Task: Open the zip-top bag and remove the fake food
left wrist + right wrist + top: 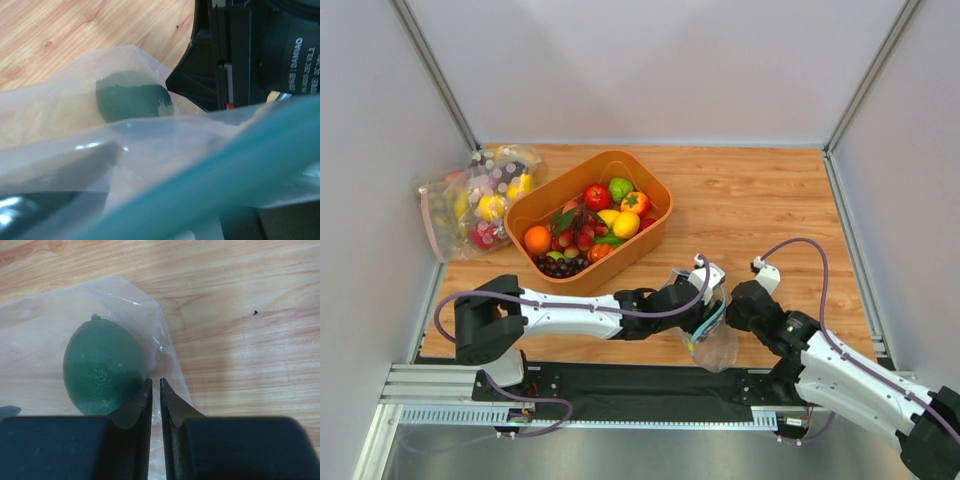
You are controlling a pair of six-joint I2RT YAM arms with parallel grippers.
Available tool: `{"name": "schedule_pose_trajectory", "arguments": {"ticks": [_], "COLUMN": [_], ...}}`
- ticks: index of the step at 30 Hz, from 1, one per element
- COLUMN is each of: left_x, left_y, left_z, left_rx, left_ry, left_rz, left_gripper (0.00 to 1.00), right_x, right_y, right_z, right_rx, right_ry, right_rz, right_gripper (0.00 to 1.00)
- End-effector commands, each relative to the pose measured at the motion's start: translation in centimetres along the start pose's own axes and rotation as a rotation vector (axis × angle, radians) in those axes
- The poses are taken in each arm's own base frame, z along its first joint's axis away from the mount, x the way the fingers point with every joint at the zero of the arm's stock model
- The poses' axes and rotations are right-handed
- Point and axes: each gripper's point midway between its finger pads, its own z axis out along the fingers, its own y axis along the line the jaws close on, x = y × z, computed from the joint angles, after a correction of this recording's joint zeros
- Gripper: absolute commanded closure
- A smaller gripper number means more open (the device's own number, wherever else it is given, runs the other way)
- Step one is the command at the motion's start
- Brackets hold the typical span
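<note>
The zip-top bag (717, 345) is just above the table's near edge, between my two grippers. Its teal zip strip (225, 165) runs slantwise close across the left wrist view. A dark green avocado-like fruit (102, 367) is inside the bag, and it also shows in the left wrist view (132, 97). My left gripper (706, 298) is open at the strip edge, its fingers hidden behind plastic. My right gripper (155, 382) is pinched shut on a fold of the clear plastic, beside the fruit. No other food shows in the bag.
An orange bin (658, 200) at centre back holds an orange, red pieces, grapes and other produce. Clear bags with pink strips (470, 205) lie at the far left against the wall. White walls close in three sides. A black rail (620, 385) runs along the near edge.
</note>
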Motion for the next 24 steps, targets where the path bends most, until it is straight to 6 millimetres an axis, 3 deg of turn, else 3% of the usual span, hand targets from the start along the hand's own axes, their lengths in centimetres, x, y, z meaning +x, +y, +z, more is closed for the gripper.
{"name": "schedule_pose_trajectory", "arguments": {"ticks": [1,5,14,16,24], "left_x": [-2.0,-2.0,0.3,0.4,1.1], "left_y": [-0.2,0.1,1.7,1.6,0.9], "left_z": [1.0,2.0,3.7,3.7,4.0], "left_rx": [0.009,-0.001,-0.055,-0.045,0.023], "left_ry": [-0.042,-0.028,0.034,0.026,0.026], "left_rz": [0.008,0.028,0.023,0.017,0.044], "left_gripper": [0.19,0.16,0.14,0.14,0.13], "right_x": [-0.6,-0.3,-0.4,-0.5,-0.7], "right_y": [0.9,1.1,1.2,1.1,-0.2], "right_z": [0.4,0.5,0.3,0.4,0.8], "right_rx": [-0.036,-0.043,-0.056,-0.051,0.002], "right_ry": [-0.024,-0.011,-0.015,-0.017,-0.022], "right_rz": [0.013,0.003,0.014,0.016,0.035], "right_gripper": [0.88,0.89,0.94,0.99,1.00]}}
